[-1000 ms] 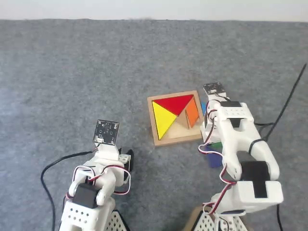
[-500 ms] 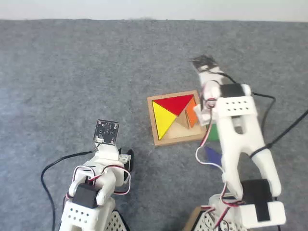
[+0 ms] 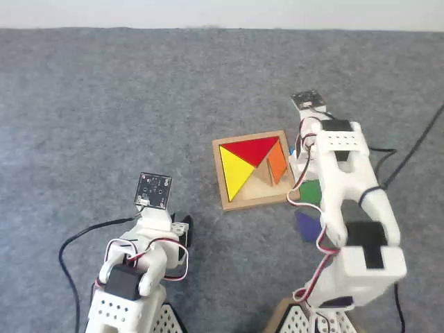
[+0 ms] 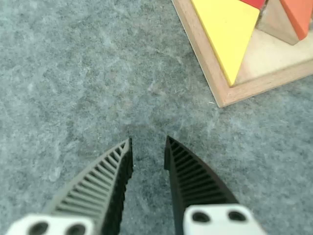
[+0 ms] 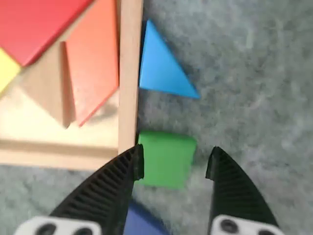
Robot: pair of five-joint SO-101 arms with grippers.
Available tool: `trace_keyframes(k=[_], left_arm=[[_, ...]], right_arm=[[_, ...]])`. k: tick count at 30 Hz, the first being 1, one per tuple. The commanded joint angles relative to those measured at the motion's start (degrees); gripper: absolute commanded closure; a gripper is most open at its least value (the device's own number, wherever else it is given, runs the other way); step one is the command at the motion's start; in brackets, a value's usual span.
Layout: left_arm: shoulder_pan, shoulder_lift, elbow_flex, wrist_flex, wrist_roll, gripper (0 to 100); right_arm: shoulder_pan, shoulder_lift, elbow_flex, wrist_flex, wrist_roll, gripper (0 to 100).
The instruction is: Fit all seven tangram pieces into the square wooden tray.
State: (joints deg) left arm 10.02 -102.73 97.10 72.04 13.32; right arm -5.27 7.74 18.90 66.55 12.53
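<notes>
Hovering over the green square (image 5: 166, 159), the right gripper (image 5: 176, 152) is holding its fingers spread wide. One tip is sitting at the square's tray-side edge and the other past its opposite edge. Whether they are touching it cannot be told.

The green square is lying on the grey cloth (image 3: 104, 104), just right of the near right corner of the wooden tray (image 3: 257, 201). The blue triangle (image 5: 161, 71) is lying just beside the tray's right rim, farther back than the green square. A dark blue piece (image 3: 307, 225) is lying nearer than the green square, close to it.

Inside the tray, the red triangle (image 3: 253, 149) is sitting along the far side, the yellow triangle (image 3: 234, 172) along the left side and the orange piece (image 3: 277, 165) against the right side. A plain wood-coloured triangle (image 5: 44, 93) is sitting beside the orange piece.

The left gripper (image 4: 148, 142) is hanging over bare cloth, near and left of the tray, with only a narrow gap between its fingers and nothing between them.
</notes>
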Motion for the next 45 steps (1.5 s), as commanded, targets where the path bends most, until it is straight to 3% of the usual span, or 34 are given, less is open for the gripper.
trace_keyframes(k=[1,16,26,30,36,45], left_arm=[[0.1,-1.0,-0.7,0.1,0.4,89],[0.1,-1.0,-0.7,0.1,0.4,89],[0.1,-1.0,-0.7,0.1,0.4,89],[0.1,-1.0,-0.7,0.1,0.4,89],[0.1,-1.0,-0.7,0.1,0.4,89],[0.1,-1.0,-0.7,0.1,0.4,89]], right_arm=[[-2.0,4.0,-0.5,-3.3,-1.1,78.3],[-2.4,8.5,0.7,-1.0,-0.7,80.5],[-1.7,-7.3,17.9,-8.0,0.4,80.3],[0.2,-7.1,18.7,-7.3,-2.0,79.7],[2.0,-6.3,19.1,-6.9,0.2,69.8],[2.2,-16.0,25.4,-6.7,1.6,70.2]])
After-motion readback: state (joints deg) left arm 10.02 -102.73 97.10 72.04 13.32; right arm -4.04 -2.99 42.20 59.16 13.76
